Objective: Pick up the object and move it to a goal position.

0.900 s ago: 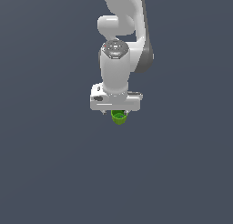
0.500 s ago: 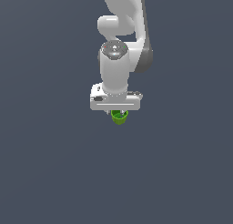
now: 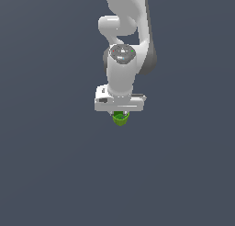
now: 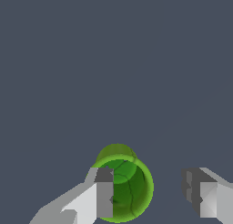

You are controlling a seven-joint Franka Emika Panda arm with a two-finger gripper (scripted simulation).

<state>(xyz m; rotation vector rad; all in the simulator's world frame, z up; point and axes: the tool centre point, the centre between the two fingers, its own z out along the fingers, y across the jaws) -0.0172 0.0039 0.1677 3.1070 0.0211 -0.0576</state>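
You had one arm and one green cup [image 3: 120, 118] in the scene, and nothing else on the flat dark grey floor [image 3: 50, 165]. In the exterior view the single white gripper [image 3: 120, 111] hung straight down, and the cup showed just under its crossbar, most of it in view.

The wrist view gave you two fingers [image 4: 103, 193], and they stood well apart, so the tool was spread wide and clamped on nothing. The cup [image 4: 124, 189] sat upright with its hollow, darker green inside facing the camera. One finger overlapped the cup's rim in the picture; whether it actually touched the cup could not be told. The other finger was well clear of the cup, with bare floor [image 4: 116, 59] showing between them. So the cup was not between the two fingers; one of them stood over its mouth.
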